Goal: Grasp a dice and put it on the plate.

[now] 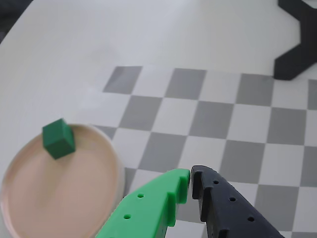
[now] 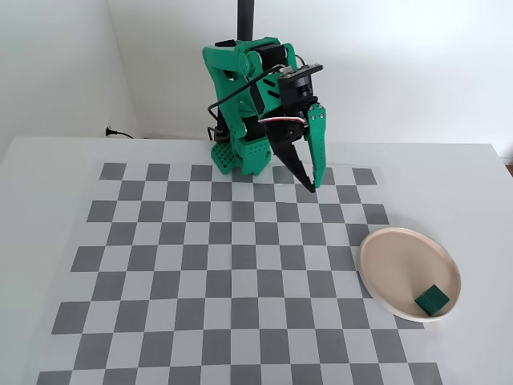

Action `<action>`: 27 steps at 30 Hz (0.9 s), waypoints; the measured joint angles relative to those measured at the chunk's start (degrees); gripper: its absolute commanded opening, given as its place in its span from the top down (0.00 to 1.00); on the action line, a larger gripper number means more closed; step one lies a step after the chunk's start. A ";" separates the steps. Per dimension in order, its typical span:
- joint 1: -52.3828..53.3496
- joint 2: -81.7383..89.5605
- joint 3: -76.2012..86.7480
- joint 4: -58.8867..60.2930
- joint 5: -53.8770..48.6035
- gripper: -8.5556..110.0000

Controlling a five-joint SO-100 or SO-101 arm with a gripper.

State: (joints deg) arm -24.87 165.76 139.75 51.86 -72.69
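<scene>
While the arm was folded back near its base at the upper centre of the fixed view, the hand [image 2: 315, 186] was seen pointing down over the far rows of the checkerboard mat [image 2: 160, 265], with its green finger and black finger brought together at the tips and nothing pinched between them. In the wrist view the same hand [image 1: 190, 174] was shown at the lower centre of the frame, the two fingertips nearly touching, only a thin gap left between them.

Lower left in the wrist view, the plate [image 1: 29, 198] was seen just beside the green finger, resting partly on the mat and partly on the bare white tabletop [image 1: 148, 29]. The dice [image 1: 58, 138] was found lying inside the plate, close to its far rim, tilted a little. In the fixed view the plate [image 2: 393, 257] was placed at the lower right, well apart from the hand, at the mat's right edge, and the dice [image 2: 432, 299] was seen on it near the lower right rim.
</scene>
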 measured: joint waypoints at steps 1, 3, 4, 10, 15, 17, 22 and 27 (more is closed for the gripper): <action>1.49 1.58 2.29 -0.70 0.70 0.96; 4.13 4.57 6.24 -1.49 2.20 0.96; 5.19 6.06 8.17 -1.76 3.16 0.96; 8.70 15.21 17.58 -1.58 9.76 0.96; 13.01 22.94 27.07 -1.58 14.59 0.96; 15.03 23.99 30.59 -3.25 16.00 0.96; 18.98 24.17 33.49 -5.19 23.64 0.96; 21.62 24.35 36.74 -6.33 38.06 0.96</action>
State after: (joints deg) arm -3.25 190.11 176.48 45.53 -34.63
